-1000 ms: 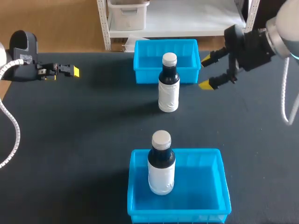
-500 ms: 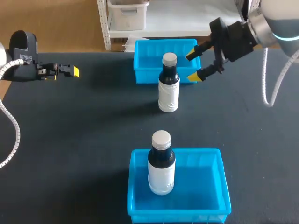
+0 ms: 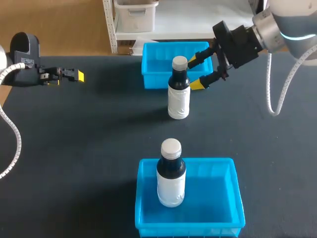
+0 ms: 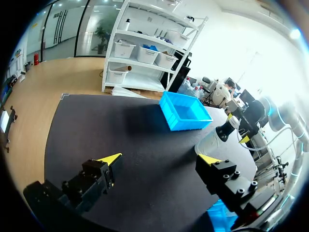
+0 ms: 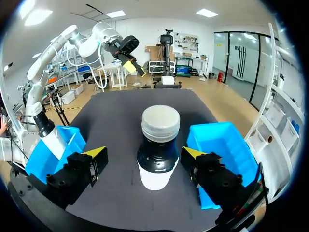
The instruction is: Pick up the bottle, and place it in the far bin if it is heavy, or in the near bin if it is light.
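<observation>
A dark bottle with a white label and pale cap (image 3: 179,91) stands on the black table just in front of the far blue bin (image 3: 153,79). My right gripper (image 3: 196,72) is at the height of its neck, right beside it, open, with its yellow tips short of the glass. In the right wrist view the bottle (image 5: 158,145) stands just ahead of the right gripper (image 5: 144,152), lined up with the gap and touching neither finger. My left gripper (image 3: 75,75) hangs at the far left, open and empty (image 4: 160,159).
A second, alike bottle (image 3: 171,173) stands upright in the near blue bin (image 3: 233,188). In the right wrist view the far bin (image 5: 227,140) lies beside one finger and the near bin (image 5: 36,164) beside the other. The left wrist view has the far bin (image 4: 188,121) ahead.
My right arm has swung left from the table's right side to the bottle's neck, its fingers staying open. The left arm and both bottles have not moved.
</observation>
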You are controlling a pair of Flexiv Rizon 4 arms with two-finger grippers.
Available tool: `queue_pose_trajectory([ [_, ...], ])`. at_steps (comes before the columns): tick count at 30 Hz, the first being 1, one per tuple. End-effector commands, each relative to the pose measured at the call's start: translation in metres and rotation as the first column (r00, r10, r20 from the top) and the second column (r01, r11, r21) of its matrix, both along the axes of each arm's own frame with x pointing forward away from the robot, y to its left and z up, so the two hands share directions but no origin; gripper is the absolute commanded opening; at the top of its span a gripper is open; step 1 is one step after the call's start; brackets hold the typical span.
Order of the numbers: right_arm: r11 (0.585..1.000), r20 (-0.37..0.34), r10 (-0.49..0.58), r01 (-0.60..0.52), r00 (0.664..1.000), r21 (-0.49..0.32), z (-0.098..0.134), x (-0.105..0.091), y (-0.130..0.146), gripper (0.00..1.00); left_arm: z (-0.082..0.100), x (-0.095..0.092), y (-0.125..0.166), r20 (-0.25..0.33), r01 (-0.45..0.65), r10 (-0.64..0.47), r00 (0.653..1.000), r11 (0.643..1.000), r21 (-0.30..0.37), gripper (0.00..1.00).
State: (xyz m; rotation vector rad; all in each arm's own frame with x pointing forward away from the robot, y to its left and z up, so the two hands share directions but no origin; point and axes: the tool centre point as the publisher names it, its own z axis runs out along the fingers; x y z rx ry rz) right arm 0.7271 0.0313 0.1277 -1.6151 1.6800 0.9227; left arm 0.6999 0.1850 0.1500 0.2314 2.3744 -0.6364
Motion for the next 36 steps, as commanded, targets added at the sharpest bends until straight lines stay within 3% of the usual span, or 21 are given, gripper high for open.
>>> queue_pose_trajectory([
  [1,1.0,-0.005,0.001,-0.001,1.0,-0.003,-0.002,0.003,0.011,1.0,0.0,0.0,0.0,0.0,0.0,0.0,1.0,1.0,0.0,1.0],
  [15,1.0,-0.017,0.02,-0.021,1.0,-0.006,-0.006,0.007,0.031,1.0,0.0,0.0,0.0,0.0,0.0,0.0,1.0,1.0,0.0,1.0],
  [31,1.0,-0.025,0.013,-0.013,1.0,-0.004,-0.011,0.012,0.031,1.0,0.0,0.0,0.0,0.0,0.0,0.0,1.0,1.0,0.0,1.0],
  [36,1.0,-0.025,0.013,-0.013,1.0,-0.002,-0.011,0.012,0.031,0.79,0.0,0.0,0.0,0.0,0.0,0.0,1.0,1.0,0.0,1.0],
])
